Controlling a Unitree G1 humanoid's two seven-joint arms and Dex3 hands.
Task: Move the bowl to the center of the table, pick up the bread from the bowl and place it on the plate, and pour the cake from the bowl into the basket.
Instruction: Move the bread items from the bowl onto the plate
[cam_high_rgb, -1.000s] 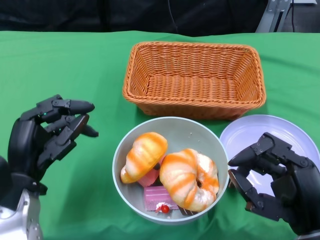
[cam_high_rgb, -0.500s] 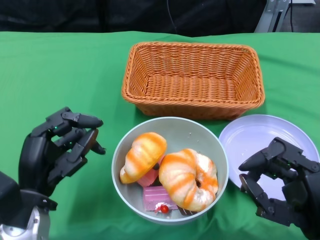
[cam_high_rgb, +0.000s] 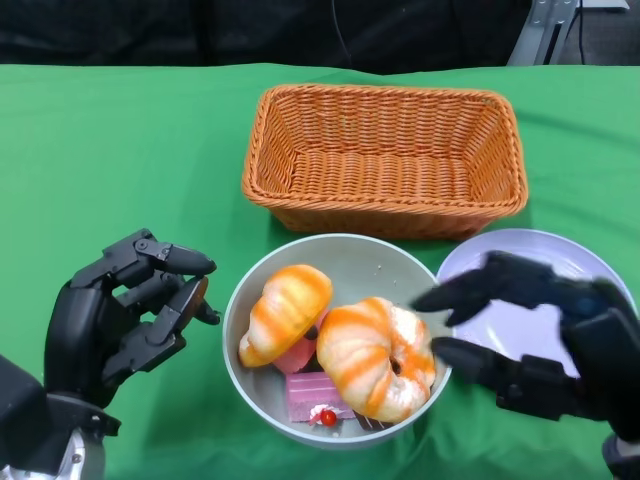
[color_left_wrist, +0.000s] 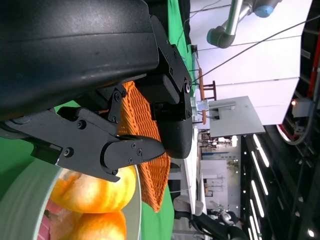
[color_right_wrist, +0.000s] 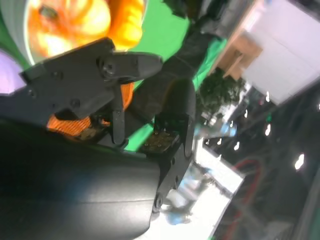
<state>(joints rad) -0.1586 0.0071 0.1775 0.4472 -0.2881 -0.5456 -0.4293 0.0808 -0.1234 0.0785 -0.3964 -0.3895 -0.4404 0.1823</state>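
Bowl (cam_high_rgb: 340, 262) between both hands' fingers (cam_high_rgb: 185, 262) (untouched).

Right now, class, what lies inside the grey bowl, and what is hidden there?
The bowl holds two orange-striped breads on top of pink cake pieces; the breads cover most of the cake.

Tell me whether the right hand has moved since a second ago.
Yes. The right hand has swung from beside the plate toward the bowl, its fingers now over the bowl's rim by the bread.
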